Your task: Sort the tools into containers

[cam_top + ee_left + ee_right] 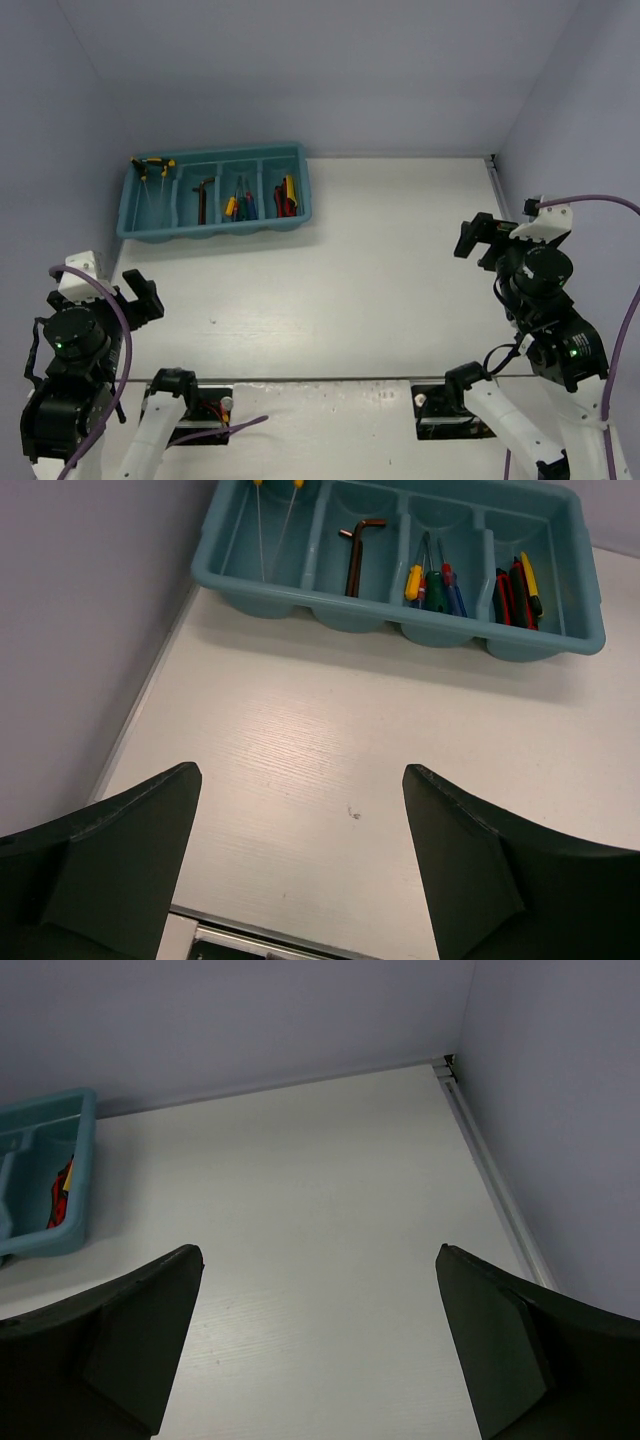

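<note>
Pliers were glimpsed from the right wrist; the tray with all four compartments was shown from the left. Left gripper and right gripper were held wide, empty.

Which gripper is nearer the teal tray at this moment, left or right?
Left. The left gripper is open on the near side of the tray's left end. The right gripper, also open, is far across the table near the right wall.

No text, label, brand, number or sign can be read in any view. Nothing legible is made out on the teal tray or on the tools lying in its compartments.
</note>
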You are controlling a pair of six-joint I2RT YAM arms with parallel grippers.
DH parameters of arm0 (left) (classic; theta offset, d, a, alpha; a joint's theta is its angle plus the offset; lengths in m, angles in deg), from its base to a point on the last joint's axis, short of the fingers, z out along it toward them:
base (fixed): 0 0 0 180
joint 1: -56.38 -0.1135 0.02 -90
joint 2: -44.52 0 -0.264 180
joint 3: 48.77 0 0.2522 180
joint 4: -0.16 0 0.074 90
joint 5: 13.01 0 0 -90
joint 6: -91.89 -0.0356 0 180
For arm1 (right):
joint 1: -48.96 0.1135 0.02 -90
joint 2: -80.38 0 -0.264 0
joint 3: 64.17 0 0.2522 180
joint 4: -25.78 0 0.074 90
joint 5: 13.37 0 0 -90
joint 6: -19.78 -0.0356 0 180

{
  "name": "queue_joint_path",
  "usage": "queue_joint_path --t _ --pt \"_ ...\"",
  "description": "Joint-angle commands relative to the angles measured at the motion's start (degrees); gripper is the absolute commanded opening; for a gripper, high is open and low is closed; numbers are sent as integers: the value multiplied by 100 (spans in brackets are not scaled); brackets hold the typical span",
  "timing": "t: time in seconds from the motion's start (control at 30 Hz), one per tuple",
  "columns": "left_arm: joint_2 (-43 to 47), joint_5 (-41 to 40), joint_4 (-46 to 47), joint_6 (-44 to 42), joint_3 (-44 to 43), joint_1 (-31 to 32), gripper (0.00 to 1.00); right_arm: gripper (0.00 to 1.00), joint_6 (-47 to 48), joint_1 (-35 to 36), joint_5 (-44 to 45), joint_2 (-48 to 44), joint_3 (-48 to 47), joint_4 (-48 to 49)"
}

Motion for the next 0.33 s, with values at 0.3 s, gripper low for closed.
queue_joint_path --t 0.3 --pt "-373 -170 -76 62 -241 17 81 100 59 53 130 113 -5 702"
